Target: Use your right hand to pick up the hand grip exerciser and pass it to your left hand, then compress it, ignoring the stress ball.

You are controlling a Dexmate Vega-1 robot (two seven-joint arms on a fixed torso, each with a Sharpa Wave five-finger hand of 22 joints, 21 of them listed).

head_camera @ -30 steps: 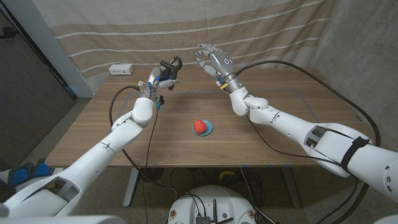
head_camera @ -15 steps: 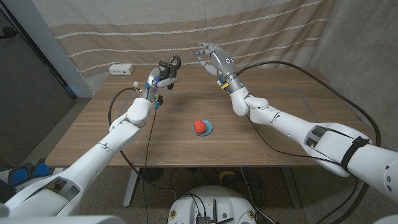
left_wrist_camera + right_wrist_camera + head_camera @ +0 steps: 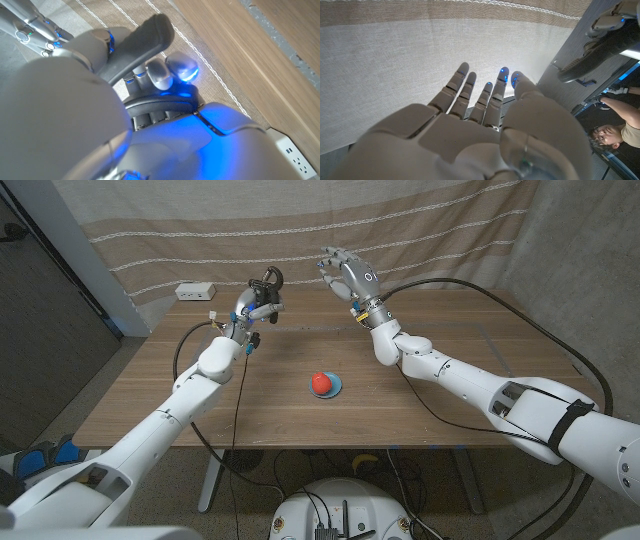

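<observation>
Head view, left hand: left hand (image 3: 252, 308) is raised above the far part of the worktop (image 3: 200, 395), fingers closed around the hand grip exerciser (image 3: 266, 285), whose dark looped top sticks up past the fingers.
Head view, right hand: right hand (image 3: 345, 277) is up in the air beside the left hand, well apart from it, fingers spread and slightly curled, nothing in it.
Head view, stress ball: red stress ball (image 3: 322, 382) sits on a small blue dish (image 3: 337, 388) on the worktop, nearer the robot than both hands, roughly between them and touched by neither.
Head view, other: white power strip (image 3: 195, 292) lies at the worktop's far edge, out beyond the left hand on its outer side.
Left wrist view: fingers (image 3: 159, 75) of the left hand wrap one dark handle of the hand grip exerciser (image 3: 145, 37); the second handle stands clear of the palm; how far the handles are squeezed, cannot tell.
Right wrist view: right hand (image 3: 470, 125) seen from its palm side, fingers (image 3: 465, 90) straight and parted against the curtain, holding nothing; the hand grip exerciser (image 3: 597, 52) in the left hand shows off to the side; a person (image 3: 615, 135) is at the picture's edge.
</observation>
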